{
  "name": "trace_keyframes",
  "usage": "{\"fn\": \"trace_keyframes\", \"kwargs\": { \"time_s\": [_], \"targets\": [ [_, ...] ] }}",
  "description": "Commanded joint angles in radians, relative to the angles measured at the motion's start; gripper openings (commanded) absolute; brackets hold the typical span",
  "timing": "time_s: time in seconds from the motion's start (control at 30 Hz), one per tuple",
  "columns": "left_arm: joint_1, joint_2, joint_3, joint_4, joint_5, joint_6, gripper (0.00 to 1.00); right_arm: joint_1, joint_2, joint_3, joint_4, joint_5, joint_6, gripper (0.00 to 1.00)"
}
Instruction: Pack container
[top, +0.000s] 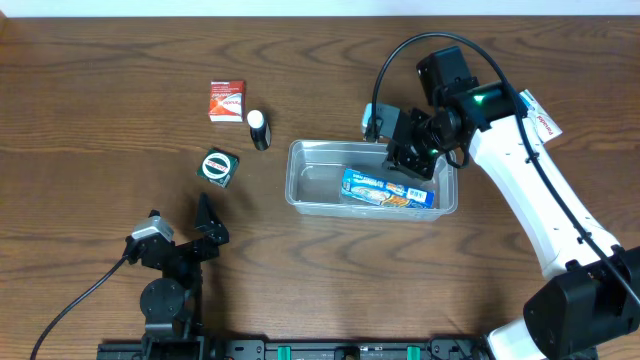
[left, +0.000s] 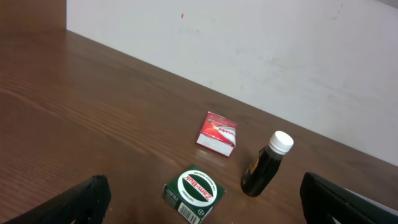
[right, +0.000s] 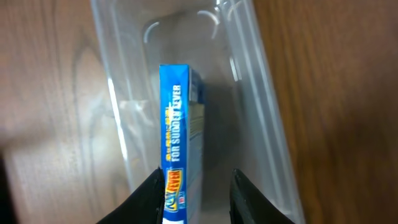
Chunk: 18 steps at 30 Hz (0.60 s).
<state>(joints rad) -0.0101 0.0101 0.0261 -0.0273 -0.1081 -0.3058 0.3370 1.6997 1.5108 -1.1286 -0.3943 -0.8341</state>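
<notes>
1. Overhead. The right gripper (top: 410, 165) is low over the container (top: 300, 152), a clear tub. A blue box (top: 388, 190) lies in the tub directly beneath it. The left gripper (top: 180, 212) is empty, well apart from the tub.
2. Left wrist. The left jaws are spread wide with nothing between them. Just ahead is a green Zam-Buk box (left: 194, 194). Beyond it are a red box (left: 217, 132) and a dark bottle (left: 266, 165).
3. Right wrist. The blue box stands on edge below the fingers (right: 149, 199). Neither finger touches it, so it is not clamped. Advice: spread fully first, then rise straight, keeping clear of the box and the near tub wall.
</notes>
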Motion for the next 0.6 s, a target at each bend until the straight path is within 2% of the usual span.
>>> {"fn": "trace_keyframes", "kwargs": {
  "time_s": [0.0,0.2,0.57],
  "targets": [
    [0.004,-0.006,-0.022,-0.036,-0.012,0.018,0.98,0.004,0.002,-0.028,-0.009,-0.033,0.035,0.34],
    [0.004,-0.006,-0.022,-0.036,-0.012,0.017,0.98,0.004,0.002,-0.084,0.001,-0.027,0.055,0.38],
    [0.004,-0.006,-0.022,-0.036,-0.012,0.017,0.98,0.002,0.002,-0.182,0.025,-0.009,0.09,0.36]
  ]
}}
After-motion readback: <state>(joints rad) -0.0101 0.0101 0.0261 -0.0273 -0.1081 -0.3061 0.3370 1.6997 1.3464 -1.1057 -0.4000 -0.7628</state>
